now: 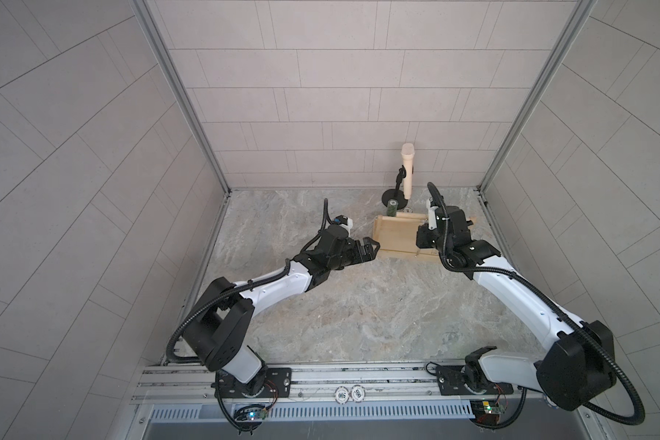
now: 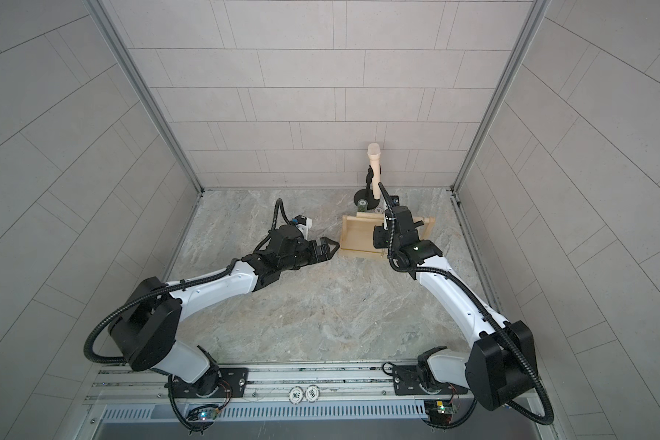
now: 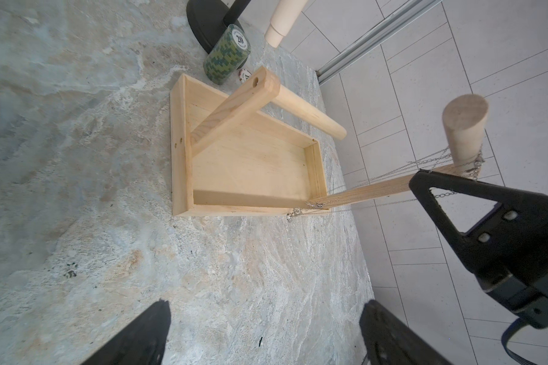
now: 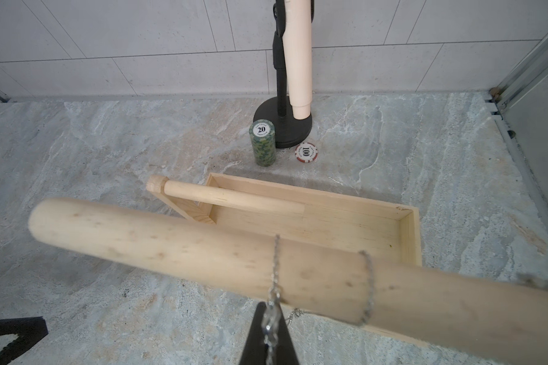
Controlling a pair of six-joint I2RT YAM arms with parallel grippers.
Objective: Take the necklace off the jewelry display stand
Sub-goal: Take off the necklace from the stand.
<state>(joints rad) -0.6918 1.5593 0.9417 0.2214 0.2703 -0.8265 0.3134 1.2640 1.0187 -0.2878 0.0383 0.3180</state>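
The thin silver chain necklace (image 4: pixel 276 268) hangs looped around the thick round dowel bar (image 4: pixel 171 240) of the pale wooden jewelry display stand (image 4: pixel 329 221), which sits on the grey marbled tabletop (image 1: pixel 340 304) near the back wall. The right gripper (image 4: pixel 268 316) is pinched closed on the chain beneath the bar. The left gripper (image 1: pixel 372 248) gapes wide, empty, just beside the stand. Behind stands a black round-based holder with a cream microphone (image 4: pixel 298 63).

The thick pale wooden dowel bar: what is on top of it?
A thin silver chain necklace loops over it, pinched by the right gripper; its underside is hidden.
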